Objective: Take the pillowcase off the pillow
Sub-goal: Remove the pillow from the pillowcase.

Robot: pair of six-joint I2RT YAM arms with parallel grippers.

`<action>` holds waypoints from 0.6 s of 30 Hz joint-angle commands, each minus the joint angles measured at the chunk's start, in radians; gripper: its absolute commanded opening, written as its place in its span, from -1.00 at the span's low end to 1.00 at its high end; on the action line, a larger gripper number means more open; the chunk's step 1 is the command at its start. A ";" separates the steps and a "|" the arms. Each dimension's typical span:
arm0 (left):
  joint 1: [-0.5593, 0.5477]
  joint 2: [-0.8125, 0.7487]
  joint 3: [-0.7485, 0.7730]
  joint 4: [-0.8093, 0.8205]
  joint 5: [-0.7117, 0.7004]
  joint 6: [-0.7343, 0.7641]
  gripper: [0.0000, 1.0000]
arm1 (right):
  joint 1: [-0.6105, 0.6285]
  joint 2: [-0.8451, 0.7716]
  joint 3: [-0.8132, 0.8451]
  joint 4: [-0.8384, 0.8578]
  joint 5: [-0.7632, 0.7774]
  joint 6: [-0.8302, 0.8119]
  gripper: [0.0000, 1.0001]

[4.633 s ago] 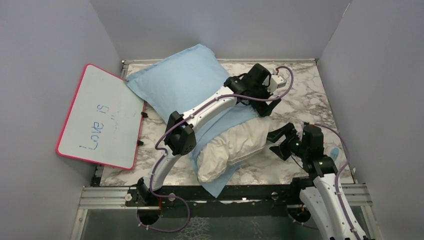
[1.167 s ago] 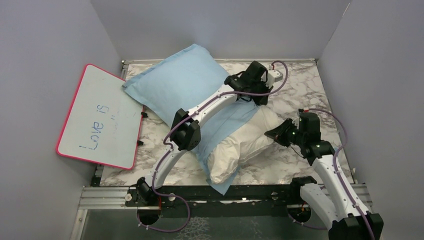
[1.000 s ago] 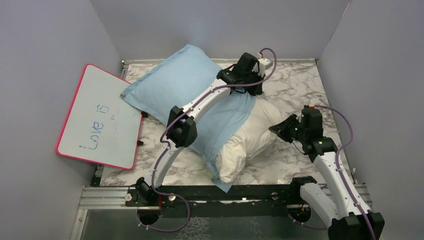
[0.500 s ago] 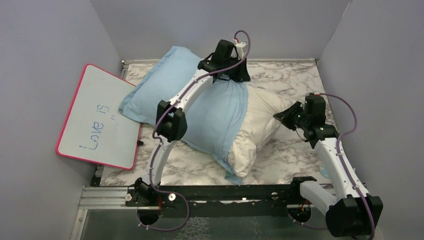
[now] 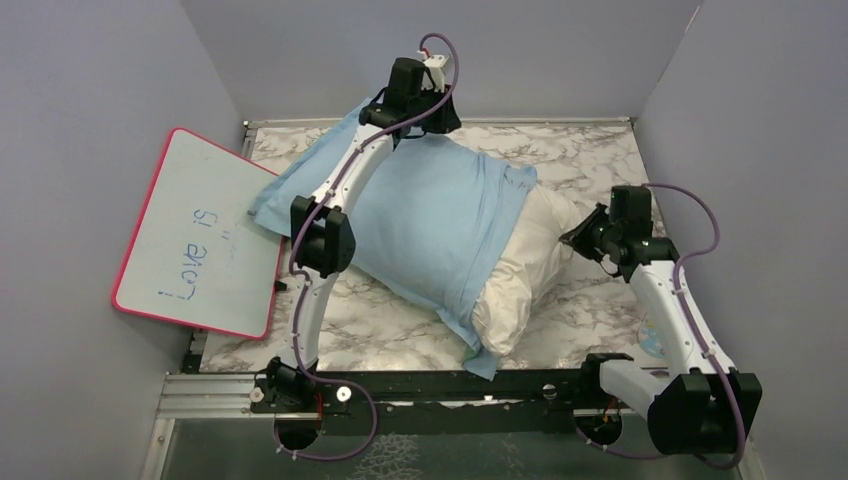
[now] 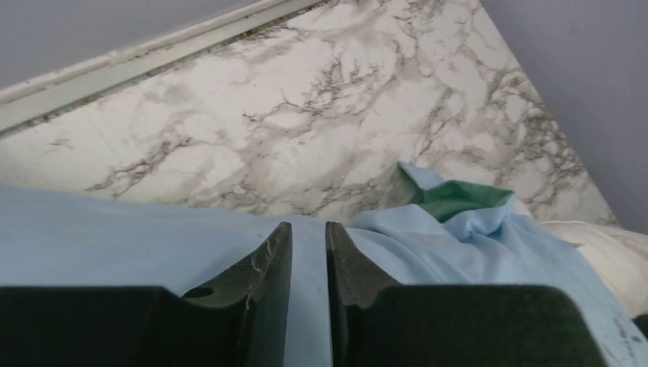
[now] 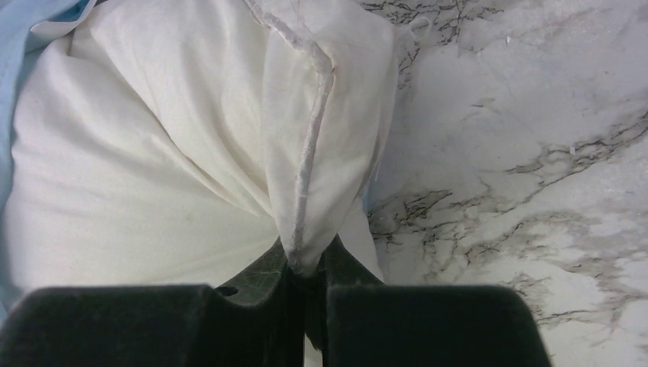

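L gripper (image 6: 309, 229) empty above pillowcase (image 5: 430, 215) at far edge, prob to drag it off leftward, while R gripper (image 7: 306, 264) pinches pillow (image 5: 522, 275) seam at right as anchor; pillow's right end already bare

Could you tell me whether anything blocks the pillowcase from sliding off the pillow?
Nothing visible does. The left claw is empty above the pillowcase, the right claw pinches the pillow by its seam; only the back wall lies beyond the left claw.
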 commanded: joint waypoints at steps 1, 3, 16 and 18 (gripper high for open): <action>-0.032 -0.108 -0.045 0.020 0.095 0.009 -0.27 | -0.011 0.056 0.081 -0.003 0.030 -0.065 -0.90; -0.046 -0.189 -0.128 0.019 0.101 0.031 -0.03 | -0.011 0.099 0.121 -0.043 -0.003 -0.089 -0.78; -0.118 -0.806 -0.883 0.153 -0.034 0.057 0.53 | -0.011 -0.114 0.078 -0.259 -0.146 -0.083 0.78; -0.120 -0.900 -0.996 0.172 -0.040 0.033 0.57 | -0.010 -0.214 0.025 -0.267 -0.226 -0.059 0.85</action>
